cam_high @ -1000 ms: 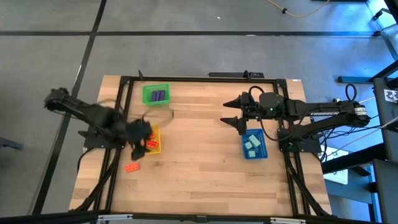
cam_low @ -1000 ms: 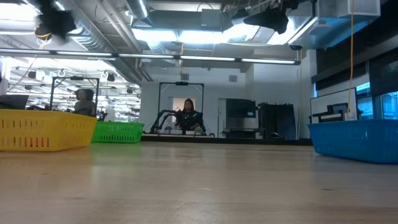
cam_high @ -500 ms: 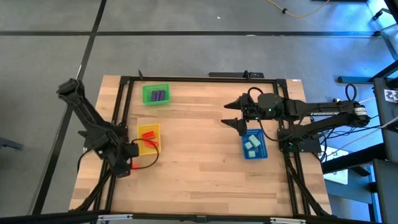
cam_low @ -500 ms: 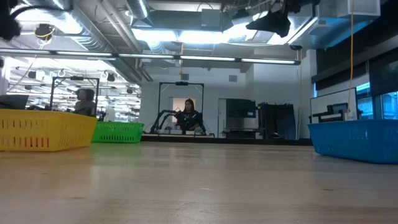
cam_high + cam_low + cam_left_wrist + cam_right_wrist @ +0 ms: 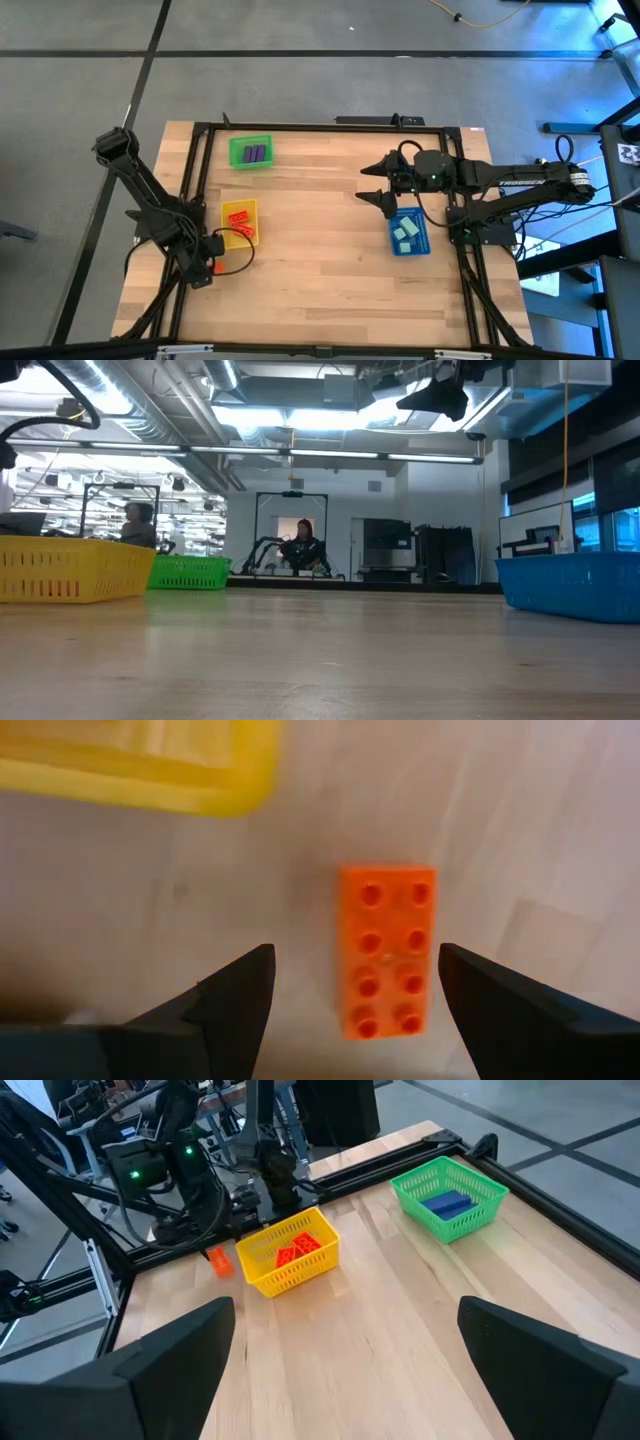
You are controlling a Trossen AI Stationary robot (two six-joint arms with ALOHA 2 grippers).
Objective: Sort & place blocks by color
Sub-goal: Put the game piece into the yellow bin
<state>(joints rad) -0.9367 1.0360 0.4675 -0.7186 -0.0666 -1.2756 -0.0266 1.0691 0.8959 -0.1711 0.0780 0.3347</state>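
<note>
One loose orange-red block [image 5: 385, 950] lies flat on the bare wood, studs up, just off a corner of the yellow tray [image 5: 150, 760]. My left gripper [image 5: 355, 960] hangs open above it, pointing down, one finger on each side and neither touching. From above, that gripper [image 5: 206, 262] sits near the table's left edge, covering most of the block [image 5: 213, 266]. The yellow tray [image 5: 240, 222] holds orange-red blocks, the green tray [image 5: 250, 151] purple ones, the blue tray [image 5: 408, 232] teal ones. My right gripper [image 5: 374, 182] waits open, raised beside the blue tray.
Black frame rails [image 5: 190, 200] run along the table's sides close to my left arm. The table's middle [image 5: 320, 250] is bare wood. In the low view, the yellow tray [image 5: 70, 568], green tray [image 5: 190, 572] and blue tray [image 5: 570, 582] stand on the table; people [image 5: 302, 545] are far behind.
My left gripper has swung from over the yellow tray toward the table's near-left and come down over the loose orange-red block, and is still moving slowly. The block has stayed where it was. My right arm has kept still.
</note>
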